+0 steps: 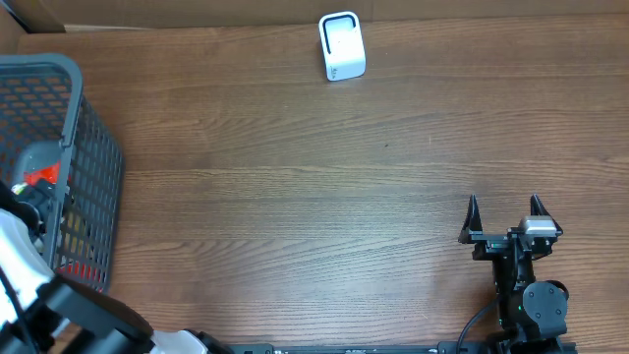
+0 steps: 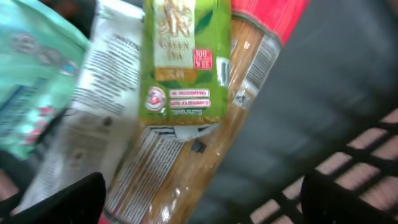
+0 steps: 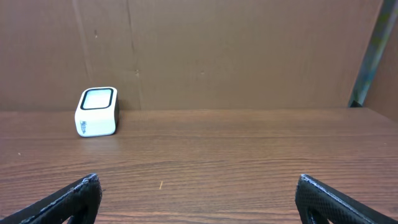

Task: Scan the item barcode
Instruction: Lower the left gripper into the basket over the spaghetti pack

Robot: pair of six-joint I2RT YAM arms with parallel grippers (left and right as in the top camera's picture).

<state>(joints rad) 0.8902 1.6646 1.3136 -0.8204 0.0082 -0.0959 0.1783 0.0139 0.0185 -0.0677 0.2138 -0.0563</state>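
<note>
Plainly, the hazard lies in the crowding. The left pincer hangs inside the grey basket at the left edge of the bench. Its jaws are spread wide with nothing between them, directly over a heap of overlapping packets. The green tea packet lies on top of a long brown packet with a red end, and a white packet and a teal packet press in from the left. Closing from here could catch two packets at once. It could also pinch only a loose edge of film, so that the item slips out on the lift. The basket wall is near too, and a finger could snag in its mesh. The white scanner stands well apart at the far edge, so a weak hold has a long carry in which to fail. The right pincer sits open and empty at the near right.
</note>
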